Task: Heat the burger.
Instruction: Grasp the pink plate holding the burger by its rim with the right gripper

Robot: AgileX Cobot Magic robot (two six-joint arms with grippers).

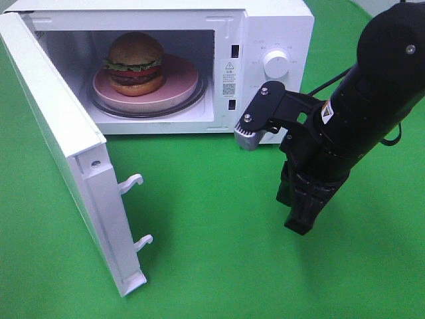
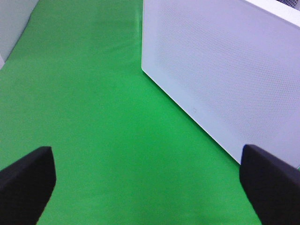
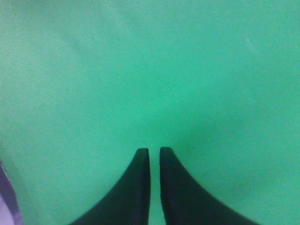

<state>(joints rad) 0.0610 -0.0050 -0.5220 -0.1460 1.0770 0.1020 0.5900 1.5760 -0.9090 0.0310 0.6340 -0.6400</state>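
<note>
- Burger (image 1: 135, 63) sits on plate (image 1: 182, 83) inside open microwave (image 1: 279, 26).
- Left hand (image 2: 150, 187): fingers wide apart, empty.
- Right hand (image 3: 155, 157): fingers almost together, thin gap, empty.

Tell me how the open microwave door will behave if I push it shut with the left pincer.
The door looks like a stiff, flat panel hinged at the left, so it should swing, not flex. Its two latch hooks probably need a firm last push. The microwave sits on a green surface and may slide slightly.
</note>
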